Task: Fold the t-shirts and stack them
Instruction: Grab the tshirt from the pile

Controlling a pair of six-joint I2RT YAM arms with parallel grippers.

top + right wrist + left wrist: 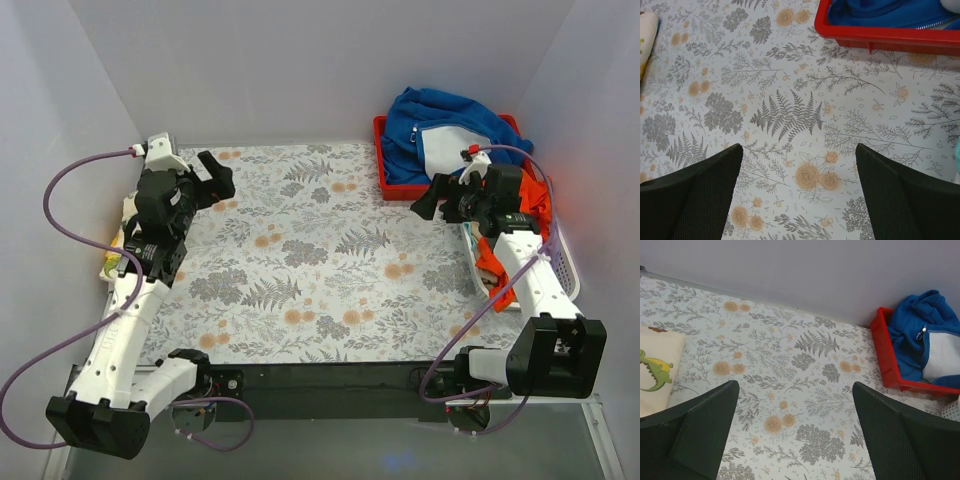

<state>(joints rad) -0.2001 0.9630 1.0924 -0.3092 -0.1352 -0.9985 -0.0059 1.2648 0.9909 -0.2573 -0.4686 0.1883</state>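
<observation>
At the far right of the table (320, 250), under the right forearm, the orange-red t-shirt (487, 262) lies crumpled in a white basket (566, 262), not yet spread or folded. The cream dinosaur t-shirt (655, 365) sits at the table's left edge, partly hidden by the left arm in the top view. In the left wrist view it looks flat with a straight edge, so probably folded. Left gripper (795, 389): fingers wide apart, nothing between them, hovering over bare floral cloth and facing the red tray (885, 350). Right gripper (799, 150): likewise spread and empty, above the table's middle-right, just short of the tray. The tray holds the blue garment (445, 125), which is not part of the job. Judgement: one shirt done, second not started; this is the gap between shirts. The next move calls for the right arm to swing back over the basket, pinch the orange cloth by a hem or shoulder and draw it out onto the open middle of the table to be flattened. Risks: the cloth may snag on the basket wall or come out bunched.
</observation>
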